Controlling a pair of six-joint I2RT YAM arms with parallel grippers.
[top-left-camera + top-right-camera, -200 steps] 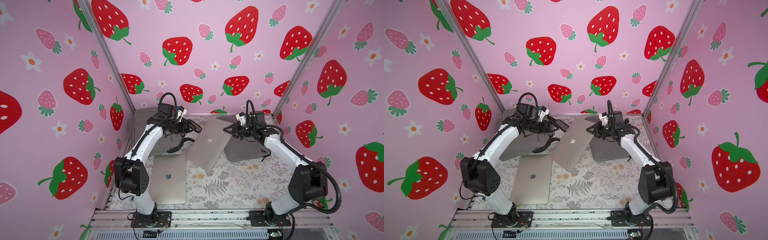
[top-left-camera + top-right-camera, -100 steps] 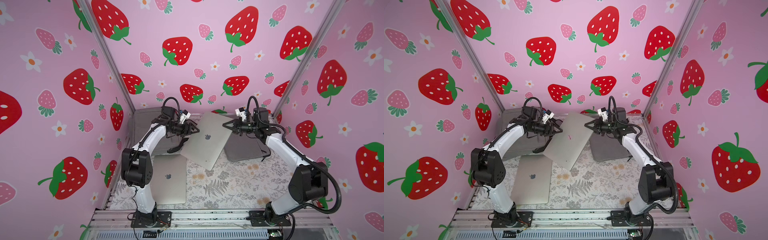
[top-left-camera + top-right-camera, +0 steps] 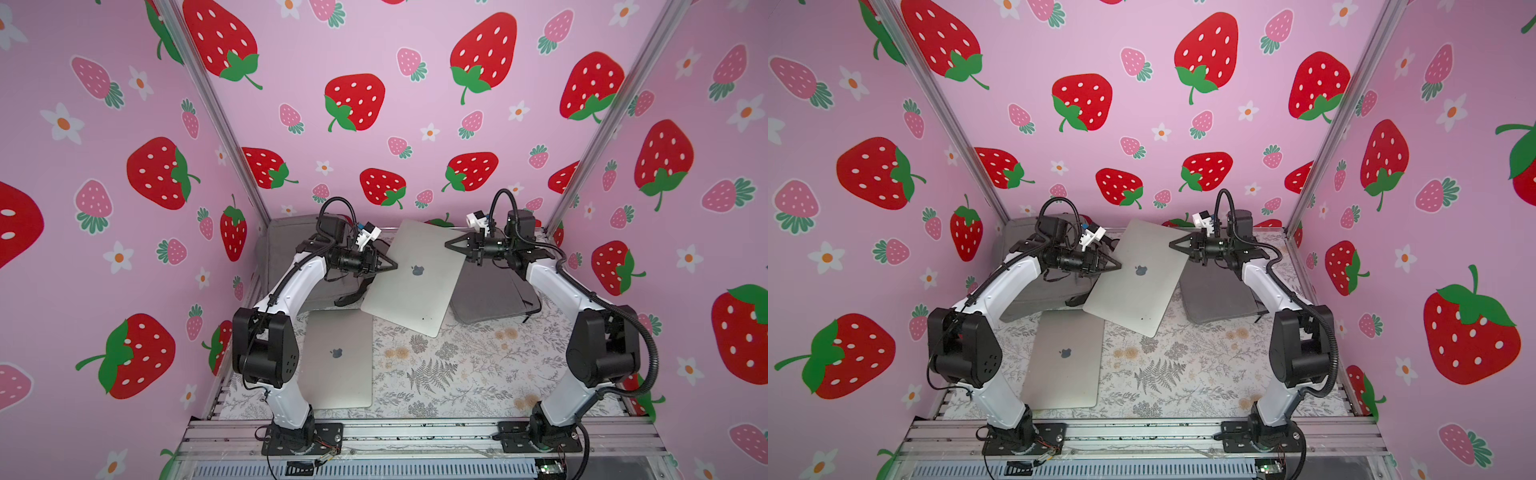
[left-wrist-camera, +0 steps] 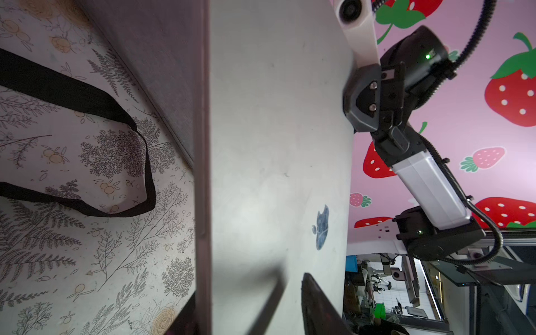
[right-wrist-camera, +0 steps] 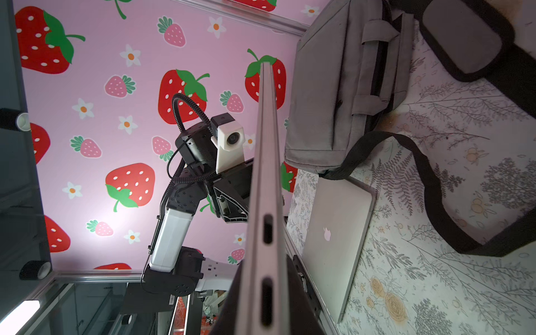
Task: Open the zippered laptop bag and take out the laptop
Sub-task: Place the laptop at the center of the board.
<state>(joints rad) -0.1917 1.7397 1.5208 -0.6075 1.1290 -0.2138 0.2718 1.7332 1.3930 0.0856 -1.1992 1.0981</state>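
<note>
Two claws: right claw clamps raised laptop; left claw straddles edge, pinch unclear.
Feel: likely stiff, slick; hold edges.

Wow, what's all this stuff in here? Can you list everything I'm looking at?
silver lifted laptop: one, silver, tilted in the air mid-table
silver flat laptop: one, silver, lying closed near left arm
grey fabric laptop bags: two, grey, left bag and right bag at the back
black strap: one, black, by left bag
floral table cover: one, pale, underneath everything
strawberry walls: three, pink, around
left gripper: one, black, open astride lifted laptop's edge
right gripper: one, black, clamped on opposite edge
</note>
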